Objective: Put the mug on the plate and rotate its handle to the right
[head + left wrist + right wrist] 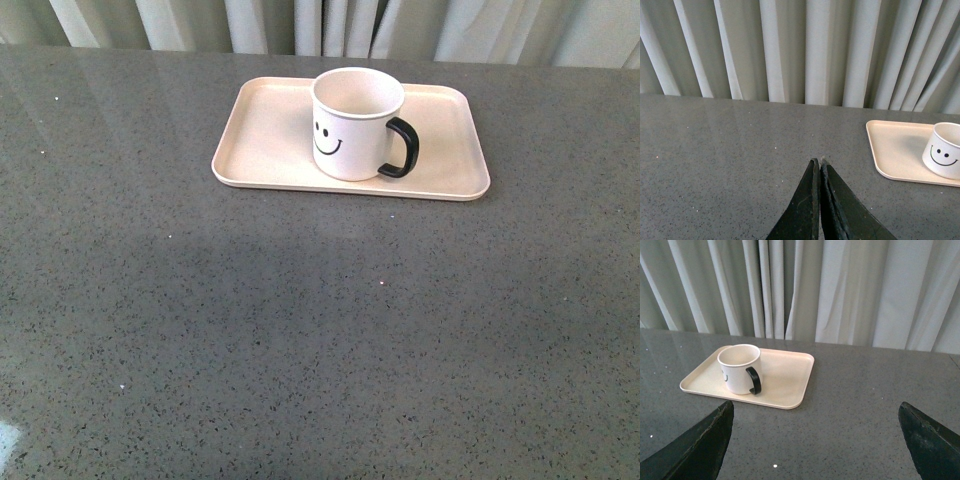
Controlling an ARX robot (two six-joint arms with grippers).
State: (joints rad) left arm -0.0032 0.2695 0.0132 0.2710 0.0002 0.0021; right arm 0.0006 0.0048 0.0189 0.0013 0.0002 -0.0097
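Mug [355, 125] stands upright on plate [262, 140], slightly right of plate centre and towards its near edge, smiley face towards the front camera, black handle [405, 148] pointing to the robot's right. Plate lies flat on the grey speckled surface [300, 330] near its far edge, with pale curtain [330, 25] behind. Left hand [818, 162]: fingers pressed together, gripping nothing, over bare surface well left of the plate; right hand [815, 407]: fingers spread wide, empty, apart from the plate and mug.
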